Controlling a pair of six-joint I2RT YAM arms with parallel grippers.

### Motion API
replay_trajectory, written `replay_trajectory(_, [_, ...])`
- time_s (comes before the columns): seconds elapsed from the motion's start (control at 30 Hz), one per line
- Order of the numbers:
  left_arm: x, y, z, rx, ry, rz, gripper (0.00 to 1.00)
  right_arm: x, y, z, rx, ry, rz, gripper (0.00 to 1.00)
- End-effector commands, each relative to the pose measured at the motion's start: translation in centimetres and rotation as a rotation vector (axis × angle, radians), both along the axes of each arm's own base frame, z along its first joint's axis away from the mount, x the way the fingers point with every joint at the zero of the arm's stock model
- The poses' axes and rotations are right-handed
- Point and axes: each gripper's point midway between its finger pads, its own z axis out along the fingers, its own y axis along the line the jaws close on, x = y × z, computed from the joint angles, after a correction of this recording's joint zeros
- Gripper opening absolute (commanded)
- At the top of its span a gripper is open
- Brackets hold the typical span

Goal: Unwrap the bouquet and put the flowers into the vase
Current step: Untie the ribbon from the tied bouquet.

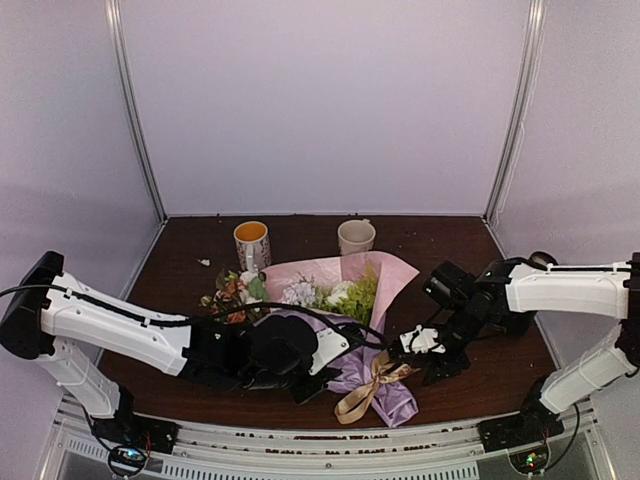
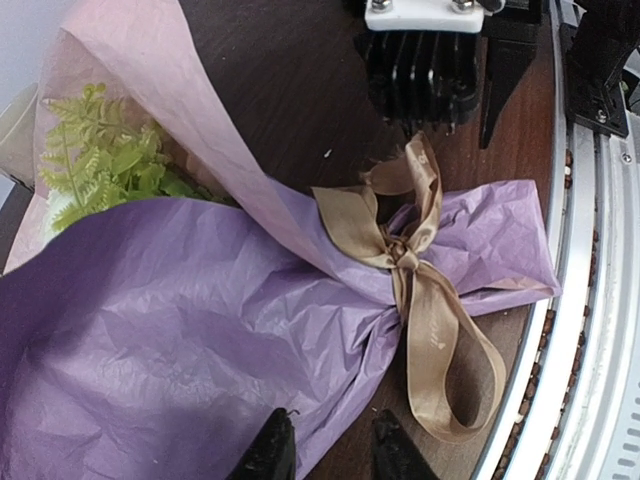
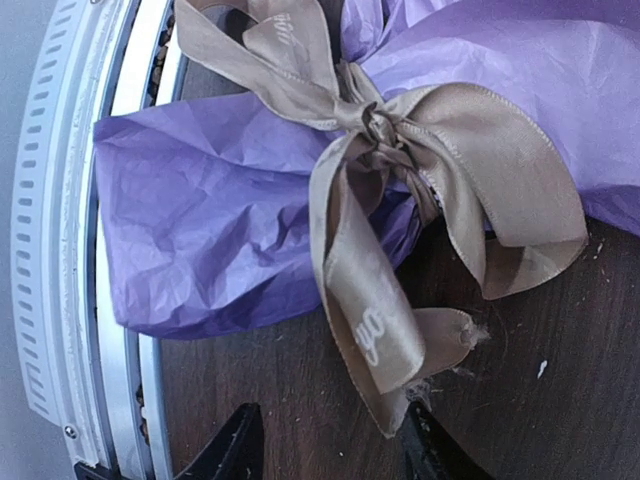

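Untying of the ribbon bow (image 3: 385,130) is judged to be the step in hand. The bouquet (image 1: 330,305) is seen lying wrapped on the counter (image 1: 460,250) at the centre of the top view. Its blooms point toward the upper left and its tied foot toward the lower right, close to the metal rail (image 3: 60,250). The flowers (image 1: 318,292) are enclosed in pink paper (image 2: 150,80) and lilac paper (image 2: 200,330).

The right claw (image 3: 330,448) is released, with its jaws parted at the bottom of the right wrist view. The frayed end of one ribbon tail (image 3: 365,320) lies between them, nearer the right-hand finger, unpinched. The left claw (image 2: 332,452) is set at the lower edge of the lilac paper with its jaws a little apart; whether the sheet is pinched cannot be told.

For the step to be done well, a free tail should be taken near its end, not a loop. It should be drawn away from the knot along its own line, so that the bow is slipped rather than tightened. The wrapped stems should be pinned by the other claw, so that the bundle is not dragged toward the rail. The vase cannot be made out with certainty in these views.
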Motion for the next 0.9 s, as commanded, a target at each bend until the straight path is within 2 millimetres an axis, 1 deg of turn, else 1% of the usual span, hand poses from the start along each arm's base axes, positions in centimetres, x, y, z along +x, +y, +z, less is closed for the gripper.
replay_trajectory(0.0, [0.4, 0.7, 1.4, -0.059, -0.007, 0.042, 0.29, 1.6, 0.6, -1.6, -0.038, -0.058, -0.014, 0.46])
replay_trajectory(0.07, [0.4, 1.0, 1.5, -0.059, -0.007, 0.052, 0.30, 2.0, 0.7, -2.0, -0.047, -0.066, -0.029, 0.43])
replay_trajectory(0.17, [0.5, 1.2, 1.3, -0.061, -0.005, 0.061, 0.30, 2.6, 0.7, -2.0, -0.055, -0.090, -0.048, 0.33])
replay_trajectory(0.23, [0.5, 1.2, 1.2, -0.059, -0.006, 0.060, 0.29, 2.9, 0.7, -2.0, -0.059, -0.101, -0.052, 0.24])
replay_trajectory(0.33, [0.5, 1.1, 1.3, -0.057, -0.012, 0.054, 0.30, 2.5, 0.2, -1.5, -0.080, -0.083, -0.081, 0.10])
replay_trajectory(0.4, [0.6, 1.0, 1.6, -0.060, -0.023, 0.052, 0.30, 2.1, -0.4, -0.8, -0.086, -0.086, -0.085, 0.03])
replay_trajectory(0.43, [0.7, 1.0, 1.7, -0.060, -0.030, 0.053, 0.30, 1.9, -0.7, -0.3, -0.086, -0.090, -0.086, 0.02])
replay_trajectory(0.5, [0.8, 1.0, 1.9, -0.062, -0.041, 0.055, 0.30, 1.5, -1.2, 1.3, -0.078, -0.103, -0.092, 0.00])
replay_trajectory(0.63, [1.0, 1.0, 2.1, -0.077, -0.052, 0.064, 0.30, 0.3, -1.3, 5.8, 0.011, -0.125, -0.083, 0.00])
replay_trajectory(0.77, [1.0, 0.8, 1.9, -0.088, -0.050, 0.066, 0.30, -0.8, 0.1, 10.0, 0.160, -0.121, -0.068, 0.00])
replay_trajectory(0.87, [0.9, 0.3, 2.6, -0.118, -0.046, 0.058, 0.30, -1.5, 1.6, 12.6, 0.244, -0.063, -0.049, 0.00])
